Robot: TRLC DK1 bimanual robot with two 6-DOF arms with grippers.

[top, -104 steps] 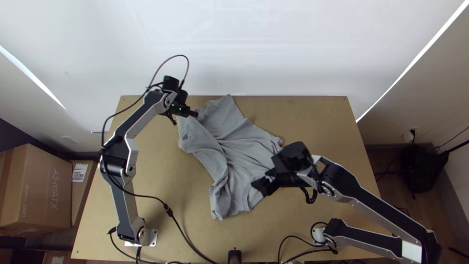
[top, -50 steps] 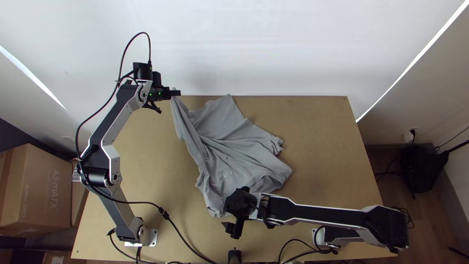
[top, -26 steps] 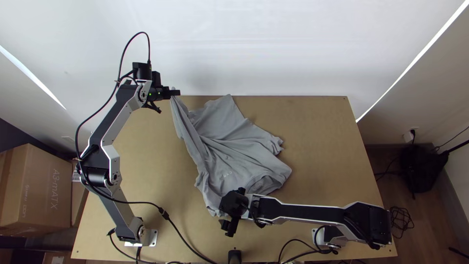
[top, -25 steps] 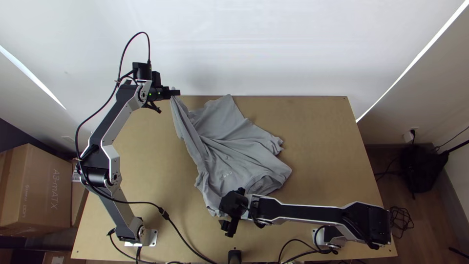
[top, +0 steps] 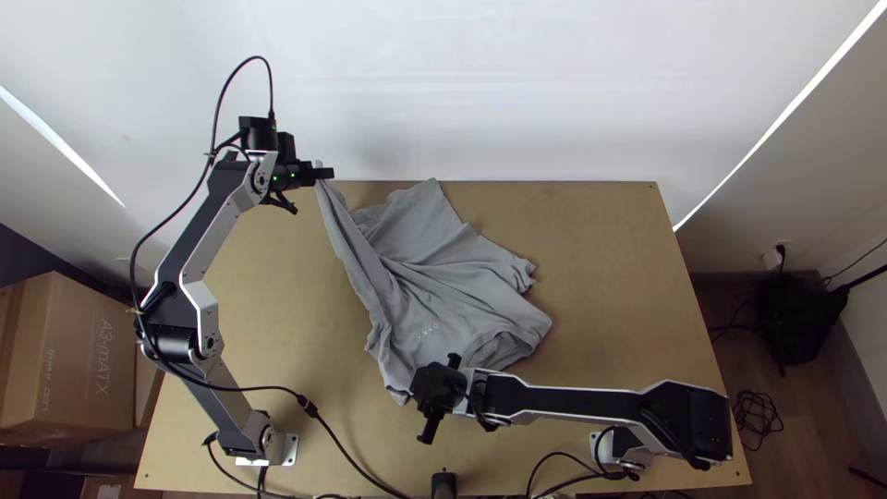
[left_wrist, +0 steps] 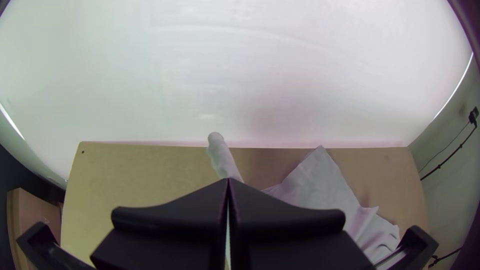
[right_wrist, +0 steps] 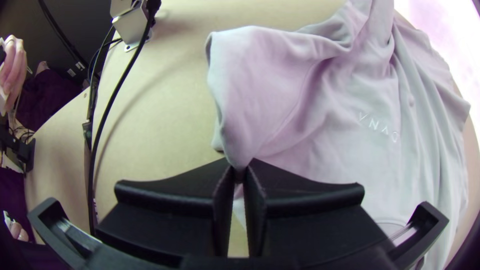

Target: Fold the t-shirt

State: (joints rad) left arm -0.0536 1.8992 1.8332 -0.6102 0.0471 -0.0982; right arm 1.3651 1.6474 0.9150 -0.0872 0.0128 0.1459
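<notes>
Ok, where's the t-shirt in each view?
Top view: t-shirt near the picture's centre, rumpled.
Left wrist view: strip at the left gripper, pointed corner by the table's far edge.
Right wrist view: spreading beyond the right gripper.
Shared landmark: the table.

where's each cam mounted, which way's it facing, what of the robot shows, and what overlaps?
Top: fixed high over the near edge, facing steeply down at table and shirt; both arms and grippers show.
Left wrist: on that arm, facing over the far table edge to the white wall; own left gripper shows.
Right wrist: on that arm, facing across the shirt toward the left base; own right gripper shows.
Shared: lettering in top and right wrist.
</notes>
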